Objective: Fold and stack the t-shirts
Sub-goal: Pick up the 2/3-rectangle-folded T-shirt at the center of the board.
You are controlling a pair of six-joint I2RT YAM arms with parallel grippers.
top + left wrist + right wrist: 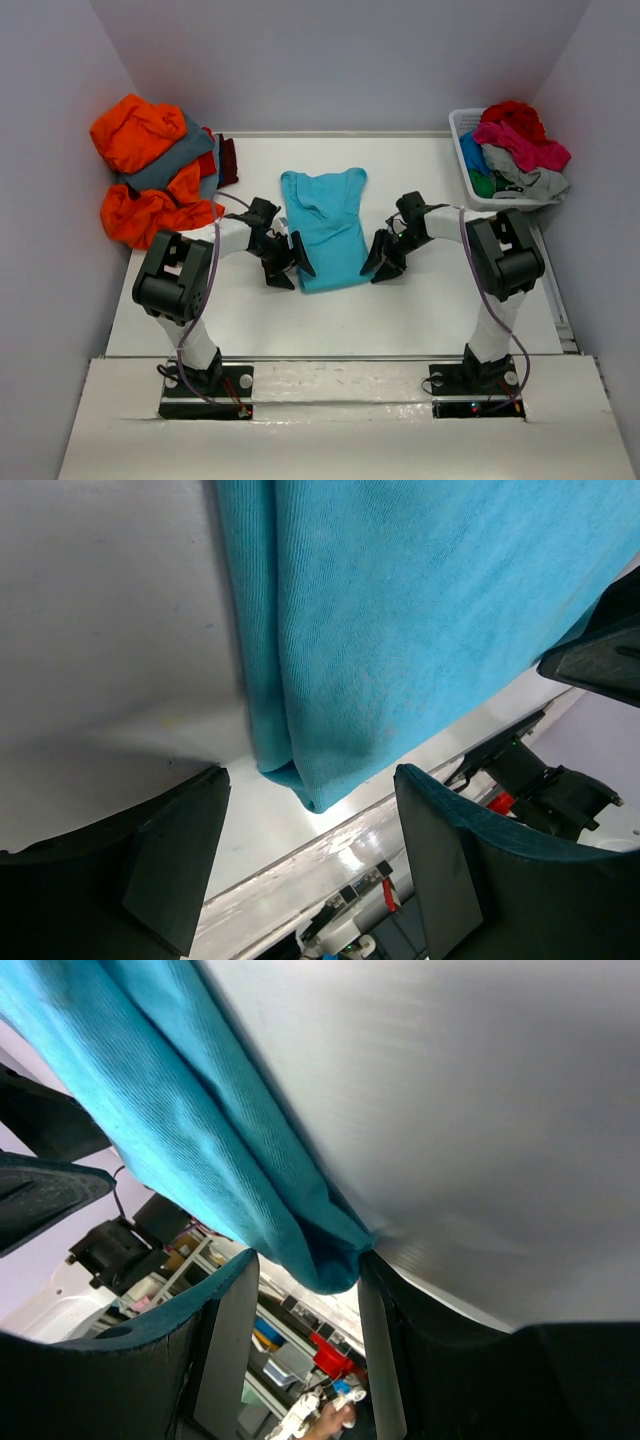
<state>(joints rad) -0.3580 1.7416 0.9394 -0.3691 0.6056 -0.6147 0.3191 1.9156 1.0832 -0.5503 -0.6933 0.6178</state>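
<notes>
A turquoise t-shirt point(325, 225) lies in the middle of the table, folded into a long strip with its neck toward the back wall. My left gripper point(292, 268) stands open at its near left corner. In the left wrist view that corner point(310, 780) reaches in between the fingertips point(170, 860). My right gripper point(380, 265) is open at the near right corner. In the right wrist view the cloth's tip point(330, 1260) sits between the fingertips point(228, 1340) and touches the right one, with a gap left beside it.
A heap of orange, slate grey and maroon t-shirts point(150, 175) lies at the back left against the wall. A white slatted basket point(463, 130) at the back right holds red, pink, light grey and green shirts point(520, 145).
</notes>
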